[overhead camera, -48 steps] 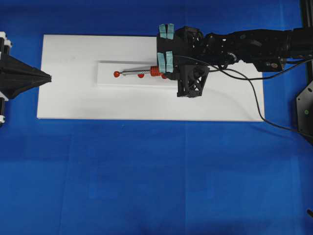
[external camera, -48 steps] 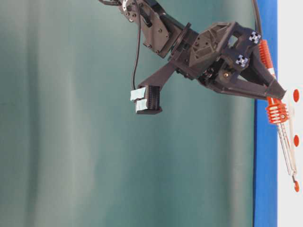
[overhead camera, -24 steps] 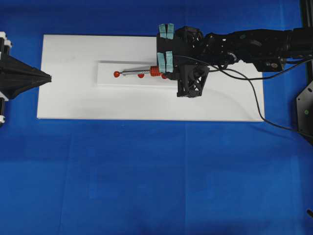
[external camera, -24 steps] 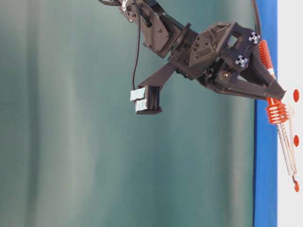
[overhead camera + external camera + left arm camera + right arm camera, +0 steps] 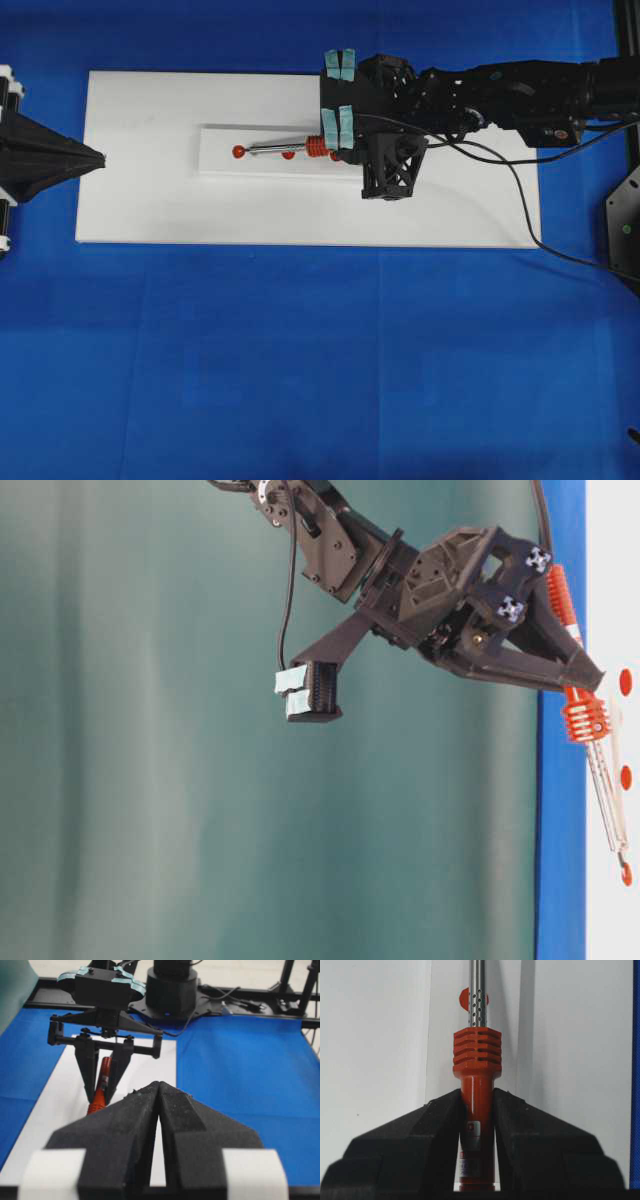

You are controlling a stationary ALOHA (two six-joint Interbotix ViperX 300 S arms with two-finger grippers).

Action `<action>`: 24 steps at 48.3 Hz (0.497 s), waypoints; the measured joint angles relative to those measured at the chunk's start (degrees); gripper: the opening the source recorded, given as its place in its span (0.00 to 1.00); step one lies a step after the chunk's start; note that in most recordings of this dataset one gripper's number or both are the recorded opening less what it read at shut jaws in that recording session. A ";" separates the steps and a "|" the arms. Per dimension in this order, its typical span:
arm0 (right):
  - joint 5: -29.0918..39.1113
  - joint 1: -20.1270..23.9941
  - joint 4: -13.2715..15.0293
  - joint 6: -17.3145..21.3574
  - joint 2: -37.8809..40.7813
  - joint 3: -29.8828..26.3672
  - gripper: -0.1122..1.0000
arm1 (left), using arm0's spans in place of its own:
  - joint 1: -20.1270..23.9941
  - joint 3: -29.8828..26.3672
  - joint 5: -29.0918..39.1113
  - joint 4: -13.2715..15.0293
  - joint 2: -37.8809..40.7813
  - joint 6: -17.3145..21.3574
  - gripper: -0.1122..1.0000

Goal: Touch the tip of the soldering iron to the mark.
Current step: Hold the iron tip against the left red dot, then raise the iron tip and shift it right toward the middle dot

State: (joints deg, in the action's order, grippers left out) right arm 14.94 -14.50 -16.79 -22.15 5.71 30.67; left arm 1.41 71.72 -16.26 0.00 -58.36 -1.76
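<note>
The soldering iron (image 5: 300, 147) has a red-orange ribbed handle (image 5: 476, 1052) and a silver shaft. My right gripper (image 5: 476, 1102) is shut on its handle and holds it slanted down over the white strip (image 5: 215, 162). The tip lies at the edge of the mark (image 5: 239, 152), the end red dot farthest from the gripper. From table level the tip meets the board right beside the mark (image 5: 627, 874). The middle dot (image 5: 464, 999) shows behind the shaft. My left gripper (image 5: 101, 157) is shut and empty at the board's left edge, pointing at the strip.
The strip lies on a white board (image 5: 150, 210) on a blue cloth (image 5: 300, 380). The iron's black cord (image 5: 520, 200) trails from the right arm across the board's right end. The third dot (image 5: 334, 156) is partly under the right gripper.
</note>
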 measured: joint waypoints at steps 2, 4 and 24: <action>0.00 0.00 0.00 0.09 0.00 0.00 0.16 | -0.09 0.00 0.09 0.00 0.09 0.00 0.10; 0.00 0.09 0.00 0.00 0.09 0.00 0.16 | -0.09 0.00 0.00 0.00 0.09 0.00 0.10; 0.09 0.18 0.00 0.70 -0.26 0.00 0.16 | 0.00 0.00 0.09 0.00 0.09 0.00 0.10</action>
State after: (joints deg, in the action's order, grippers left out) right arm 15.03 -14.33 -16.79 -21.45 5.45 30.67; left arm 1.41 71.72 -16.17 0.00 -58.27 -1.76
